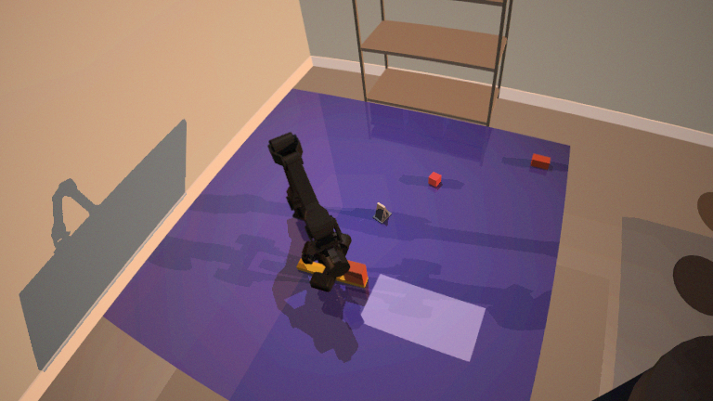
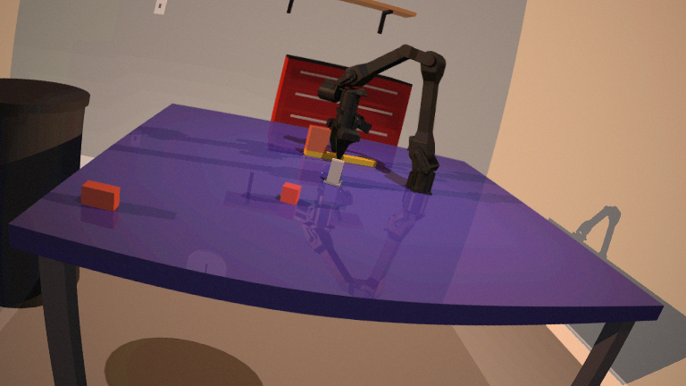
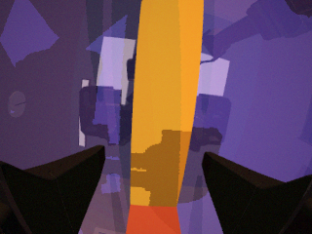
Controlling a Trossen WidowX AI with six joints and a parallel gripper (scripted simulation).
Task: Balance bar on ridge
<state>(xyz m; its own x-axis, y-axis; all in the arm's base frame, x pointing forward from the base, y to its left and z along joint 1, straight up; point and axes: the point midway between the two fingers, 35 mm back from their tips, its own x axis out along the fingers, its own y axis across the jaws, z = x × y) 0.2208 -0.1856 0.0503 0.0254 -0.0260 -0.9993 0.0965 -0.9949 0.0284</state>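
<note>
- The tool [image 3: 154, 175] was held open and empty, one finger on each side of the bar [image 3: 163, 92].
- The bar lay flat on the tabletop [image 3: 260, 104] directly beneath, well apart from the ridge [image 1: 382, 213].
- The grasp would best be centred and lowered fully before closing.
</note>
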